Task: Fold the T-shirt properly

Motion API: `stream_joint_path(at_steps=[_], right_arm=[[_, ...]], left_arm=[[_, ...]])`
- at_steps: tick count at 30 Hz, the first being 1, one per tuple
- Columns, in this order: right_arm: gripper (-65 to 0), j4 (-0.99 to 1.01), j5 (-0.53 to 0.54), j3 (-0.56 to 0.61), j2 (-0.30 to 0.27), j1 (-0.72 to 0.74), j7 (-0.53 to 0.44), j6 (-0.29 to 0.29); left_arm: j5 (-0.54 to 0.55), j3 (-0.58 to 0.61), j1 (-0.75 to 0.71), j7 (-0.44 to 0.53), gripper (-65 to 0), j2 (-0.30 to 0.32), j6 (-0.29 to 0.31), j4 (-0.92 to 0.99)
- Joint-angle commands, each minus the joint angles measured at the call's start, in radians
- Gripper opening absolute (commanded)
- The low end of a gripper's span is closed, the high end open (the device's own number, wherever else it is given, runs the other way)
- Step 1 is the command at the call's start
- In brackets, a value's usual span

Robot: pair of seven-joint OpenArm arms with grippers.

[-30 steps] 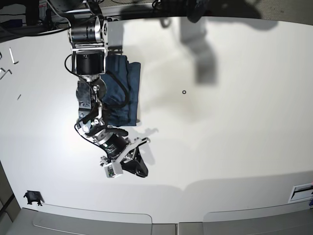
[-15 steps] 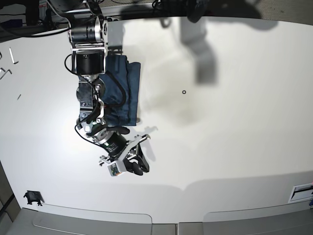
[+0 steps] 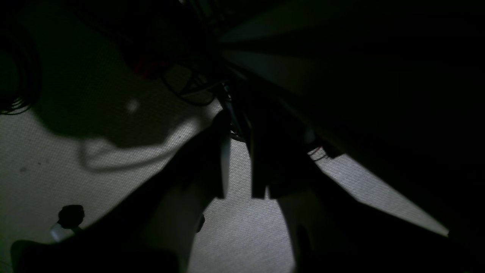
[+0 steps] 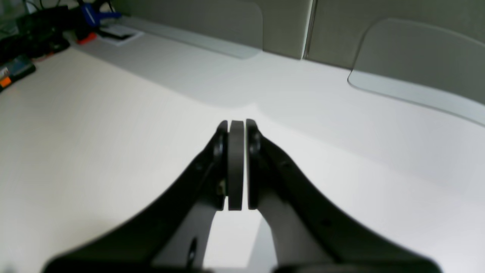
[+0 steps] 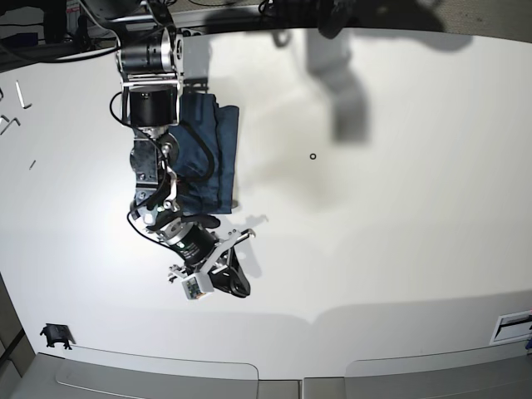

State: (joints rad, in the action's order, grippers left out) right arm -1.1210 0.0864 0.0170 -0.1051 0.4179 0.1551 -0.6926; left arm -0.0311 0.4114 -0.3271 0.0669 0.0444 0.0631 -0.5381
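Right arm stretched low over the table [image 5: 399, 216]

The right gripper [image 4: 237, 167] was seen with jaws pressed together, empty, beyond the folded T-shirt [image 5: 218, 154]; the left gripper [image 3: 238, 167] jaws were parted slightly, holding nothing.

Base view bright, glare on table [image 5: 399, 249]; left wrist nearly black (underexposed); right wrist soft-focused.

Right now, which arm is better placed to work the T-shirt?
Right. Its gripper, shut and empty, hangs over the table just past the folded T-shirt. The left gripper faces the floor, off the table.
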Motion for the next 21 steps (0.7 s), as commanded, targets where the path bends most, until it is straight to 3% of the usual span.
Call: stream_joint_path(at_steps=[1,11,15,21], right_arm=[[-64.5,-0.016,0.025,-0.004,-0.002,0.033,-0.044,-0.006],[-65.0,-0.016,0.024,-0.004,0.032,0.028,-0.056,-0.006],[-65.0,-0.016,0.025,-0.003,0.05,0.028,0.003,-0.006],[-65.0,-0.016,0.024,-0.003,0.061,0.028,0.005,-0.006]], left_arm=[[-0.002,0.002,-0.011,0.01,-56.9,-0.008,0.01,-0.005],[-0.002,0.002,-0.011,0.01,-56.9,-0.008,0.01,-0.005],[-0.002,0.002,-0.011,0.01,-56.9,-0.008,0.01,-0.005],[-0.002,0.002,-0.011,0.01,-56.9,-0.008,0.01,-0.005]])
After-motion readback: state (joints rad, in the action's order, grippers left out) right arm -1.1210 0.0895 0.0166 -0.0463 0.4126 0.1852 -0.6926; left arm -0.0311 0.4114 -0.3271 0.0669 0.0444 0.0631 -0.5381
